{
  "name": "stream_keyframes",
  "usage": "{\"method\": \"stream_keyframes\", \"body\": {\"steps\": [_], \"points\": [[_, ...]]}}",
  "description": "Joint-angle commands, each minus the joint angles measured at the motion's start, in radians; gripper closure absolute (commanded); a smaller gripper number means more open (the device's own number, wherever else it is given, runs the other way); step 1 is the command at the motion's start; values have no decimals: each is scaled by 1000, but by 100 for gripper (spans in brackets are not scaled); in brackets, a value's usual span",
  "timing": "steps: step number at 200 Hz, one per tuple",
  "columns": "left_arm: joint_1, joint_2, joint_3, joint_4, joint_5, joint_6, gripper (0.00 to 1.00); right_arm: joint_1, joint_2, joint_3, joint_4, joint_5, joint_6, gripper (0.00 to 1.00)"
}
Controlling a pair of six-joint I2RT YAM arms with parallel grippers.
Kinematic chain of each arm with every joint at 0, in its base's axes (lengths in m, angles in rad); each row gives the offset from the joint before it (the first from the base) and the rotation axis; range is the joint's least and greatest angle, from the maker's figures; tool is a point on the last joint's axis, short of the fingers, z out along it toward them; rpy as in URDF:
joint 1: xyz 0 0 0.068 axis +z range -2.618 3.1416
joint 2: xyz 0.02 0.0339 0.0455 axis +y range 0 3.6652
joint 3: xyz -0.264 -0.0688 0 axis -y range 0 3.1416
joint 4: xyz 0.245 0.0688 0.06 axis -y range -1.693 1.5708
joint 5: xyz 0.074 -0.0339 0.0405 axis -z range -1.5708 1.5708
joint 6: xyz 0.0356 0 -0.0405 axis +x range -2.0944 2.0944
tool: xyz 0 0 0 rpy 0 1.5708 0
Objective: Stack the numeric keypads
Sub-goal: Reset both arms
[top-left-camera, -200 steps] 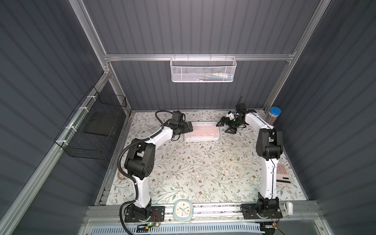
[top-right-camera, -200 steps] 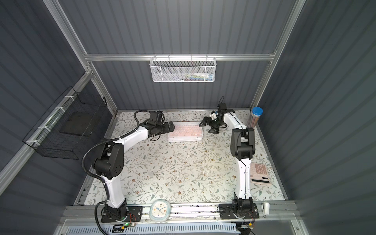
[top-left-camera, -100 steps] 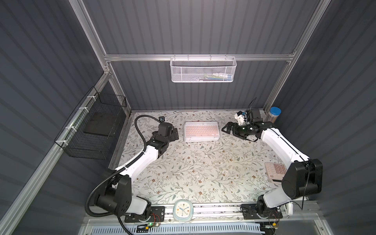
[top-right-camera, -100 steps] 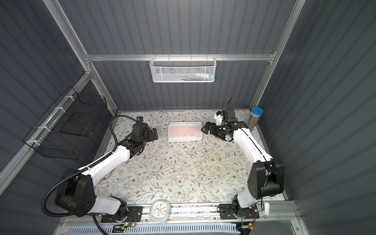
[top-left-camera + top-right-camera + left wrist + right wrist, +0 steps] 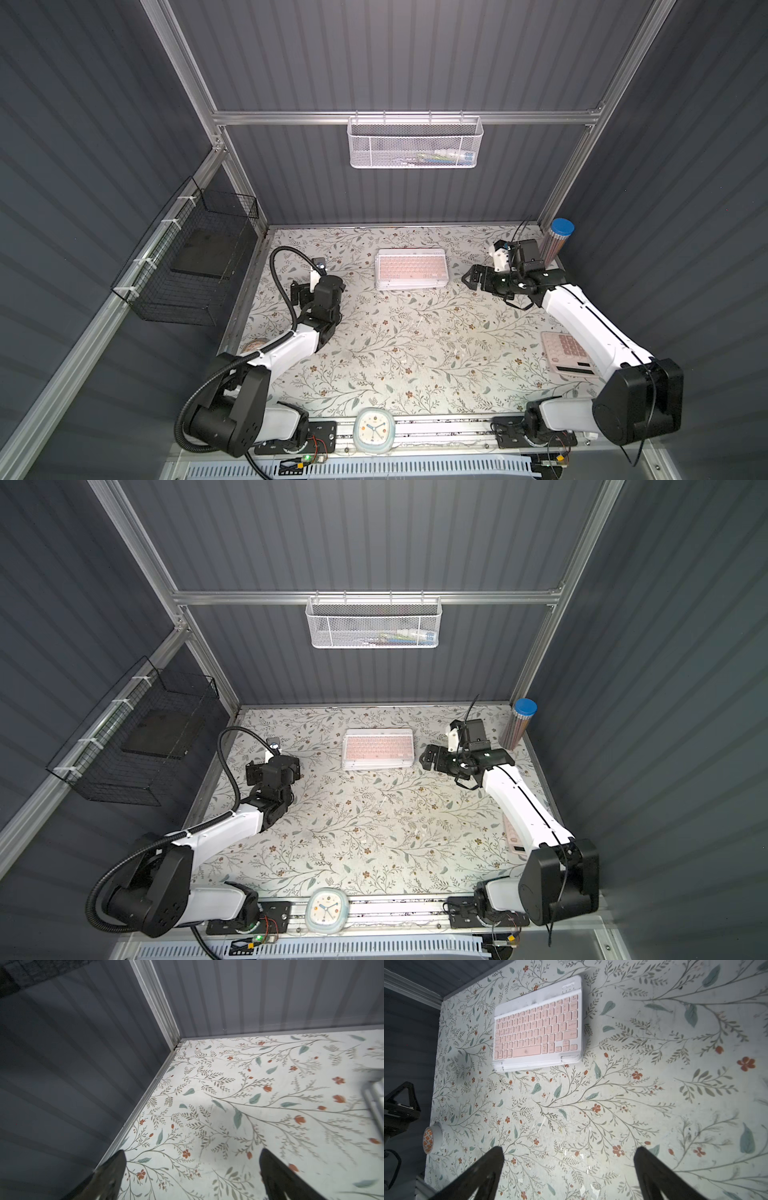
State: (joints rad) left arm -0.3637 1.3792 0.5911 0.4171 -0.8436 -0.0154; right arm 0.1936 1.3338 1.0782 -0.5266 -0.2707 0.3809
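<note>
The keypads (image 5: 411, 269) lie piled, pink keys on top, on the worktop (image 5: 415, 353), near the right jaws and well apart from the left jaws. Both stand wide open, empty.

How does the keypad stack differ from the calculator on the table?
The keypad stack is several boards piled up; the calculator is one piece. The stack's top has many small keys and no display; the calculator has fewer, larger keys and a dark display strip. The stack lies far back in the middle, the calculator nearer, on the right. Both lie flat, with pink keys.
</note>
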Motion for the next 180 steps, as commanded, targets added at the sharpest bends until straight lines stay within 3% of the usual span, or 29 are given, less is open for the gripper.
{"method": "stream_keyframes", "body": {"steps": [1, 18, 36, 49, 63, 81, 88, 100, 115, 130, 151, 180], "points": [[78, 79, -81, 265, 21, 58, 0, 3, -60, -72, 126, 70, -10, 1], [102, 163, -119, 403, 42, 56, 0, 6, -121, -167, 283, 109, -19, 1], [129, 235, -173, 553, 143, 38, 0, 9, -187, -239, 383, 167, -68, 1], [173, 298, -164, 590, 226, 27, 0, 8, -208, -275, 418, 243, -82, 1], [178, 292, -136, 497, 287, 25, 0, 4, -249, -310, 466, 328, -113, 1], [200, 321, -182, 601, 375, 26, 0, -12, -248, -354, 541, 444, -143, 1], [203, 376, -221, 781, 363, 71, 0, -21, -244, -374, 577, 490, -155, 1], [200, 309, -256, 710, 403, 32, 0, -40, -236, -412, 655, 558, -191, 1], [199, 371, -267, 853, 380, 74, 0, -67, -222, -468, 775, 617, -259, 1], [197, 322, -215, 659, 373, 33, 0, -105, -198, -497, 854, 619, -324, 1], [201, 341, -156, 576, 348, 26, 0, -154, -149, -523, 935, 566, -359, 1], [205, 344, -157, 583, 345, 24, 0, -220, -73, -581, 1027, 427, -282, 1]]}}
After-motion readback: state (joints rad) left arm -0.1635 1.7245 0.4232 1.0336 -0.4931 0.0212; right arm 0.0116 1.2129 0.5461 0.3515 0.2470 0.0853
